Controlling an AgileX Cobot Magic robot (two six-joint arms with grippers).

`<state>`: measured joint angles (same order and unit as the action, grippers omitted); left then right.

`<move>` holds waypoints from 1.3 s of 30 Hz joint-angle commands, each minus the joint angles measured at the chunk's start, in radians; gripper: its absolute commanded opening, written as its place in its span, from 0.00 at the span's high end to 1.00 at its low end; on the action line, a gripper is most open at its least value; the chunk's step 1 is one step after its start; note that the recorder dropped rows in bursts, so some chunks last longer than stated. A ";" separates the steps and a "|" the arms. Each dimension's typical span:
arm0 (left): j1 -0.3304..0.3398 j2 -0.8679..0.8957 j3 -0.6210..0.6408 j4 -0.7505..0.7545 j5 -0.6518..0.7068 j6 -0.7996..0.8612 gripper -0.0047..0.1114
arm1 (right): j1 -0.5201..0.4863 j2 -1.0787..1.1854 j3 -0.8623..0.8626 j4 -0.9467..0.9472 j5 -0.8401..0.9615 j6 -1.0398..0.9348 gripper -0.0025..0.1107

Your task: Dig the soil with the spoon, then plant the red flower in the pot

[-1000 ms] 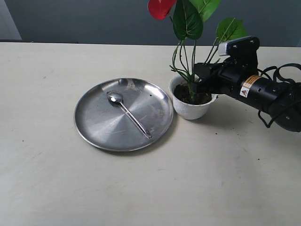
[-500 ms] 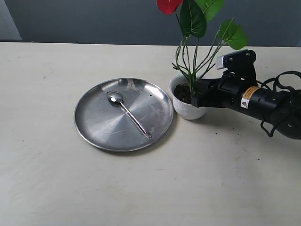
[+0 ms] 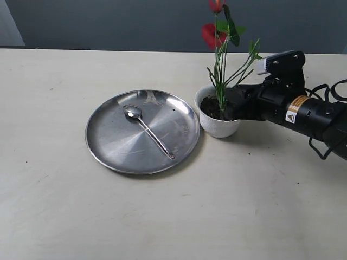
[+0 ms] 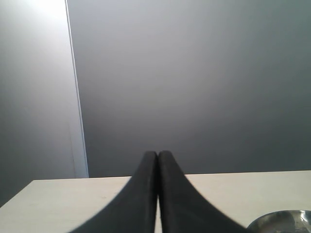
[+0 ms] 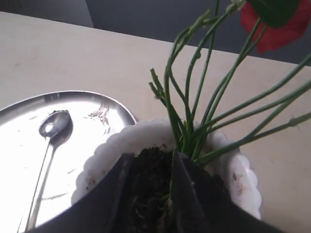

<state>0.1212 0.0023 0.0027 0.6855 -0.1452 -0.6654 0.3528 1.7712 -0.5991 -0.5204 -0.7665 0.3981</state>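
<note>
The red flower (image 3: 219, 76) stands upright in the white scalloped pot (image 3: 217, 128), its stems rising out of the dark soil (image 3: 210, 108). My right gripper (image 3: 227, 107) reaches over the pot's rim from the right. In the right wrist view the right gripper (image 5: 150, 162) is open over the soil (image 5: 150, 174), and the flower stems (image 5: 194, 97) rise just beside one finger (image 5: 184, 184). The spoon (image 3: 149, 130) lies on the steel plate (image 3: 108, 157). My left gripper (image 4: 157, 154) is shut and empty, above the table; the exterior view does not show it.
The steel plate sits directly left of the pot, almost touching it. The right wrist view shows the spoon (image 5: 53, 127) on the plate (image 5: 29, 104), with soil smears near the plate's rim. The plate's edge (image 4: 286, 221) shows in the left wrist view.
The flower has turned and straightened, its leaves now edge-on and its blooms lower. The right arm has shifted slightly right at the pot. Spoon and plate are unmoved.
</note>
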 commanded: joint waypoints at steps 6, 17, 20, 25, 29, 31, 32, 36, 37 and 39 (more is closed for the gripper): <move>-0.004 -0.002 -0.003 -0.007 -0.005 -0.005 0.96 | -0.002 -0.195 0.055 -0.095 0.124 0.118 0.73; -0.004 -0.002 -0.003 -0.007 -0.005 -0.005 0.96 | -0.002 -0.799 0.290 -0.298 0.301 0.583 0.98; -0.004 -0.002 -0.003 -0.007 -0.005 -0.005 0.96 | -0.002 -0.987 0.308 -0.510 0.305 0.920 0.98; -0.004 -0.002 -0.003 -0.007 -0.005 -0.005 0.96 | -0.002 -1.286 0.308 -0.887 0.234 1.565 0.98; -0.004 -0.002 -0.003 -0.007 -0.005 -0.005 0.96 | -0.002 -1.454 0.310 -0.915 0.208 1.716 0.98; -0.004 -0.002 -0.003 -0.007 -0.005 -0.005 0.96 | -0.002 -1.528 0.313 -0.903 0.216 1.716 0.98; -0.004 -0.002 -0.003 -0.007 -0.005 -0.005 0.96 | -0.002 -1.558 0.313 -0.910 0.212 1.716 0.98; -0.004 -0.002 -0.003 -0.007 -0.005 -0.005 0.96 | -0.002 -1.629 0.313 -0.918 0.101 1.704 0.98; -0.004 -0.002 -0.003 -0.007 -0.005 -0.005 0.96 | -0.002 -1.636 0.313 -0.916 0.093 1.697 0.98; -0.004 -0.002 -0.003 -0.007 -0.005 -0.005 0.96 | -0.002 -1.641 0.313 -0.907 0.093 1.697 0.98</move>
<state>0.1212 0.0023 0.0027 0.6855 -0.1452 -0.6654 0.3528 0.1428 -0.2889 -1.4253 -0.6548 2.0822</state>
